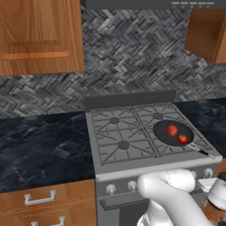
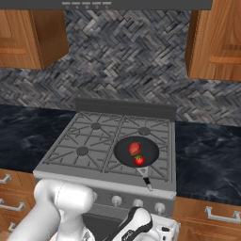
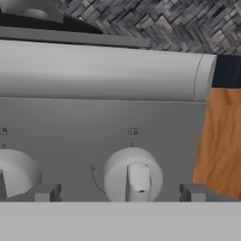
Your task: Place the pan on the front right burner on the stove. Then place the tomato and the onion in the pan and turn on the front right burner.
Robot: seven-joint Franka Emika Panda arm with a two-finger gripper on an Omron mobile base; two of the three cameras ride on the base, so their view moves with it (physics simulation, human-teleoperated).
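Black pan (image 1: 173,132), bright red tomato (image 1: 182,139), grey stove (image 1: 128,132), herringbone grey backsplash (image 1: 132,62)

Arm folded low: white elbow link bulks in the foreground of both base views, forearm reaching down and forward. Gripper (image 3: 120,192) held level, pointing straight ahead. Fingers (image 3: 46,192) spread fully apart, one tip at each side of the hand view, both at equal height. Nothing held between the fingers; neither fingertip in contact with anything.
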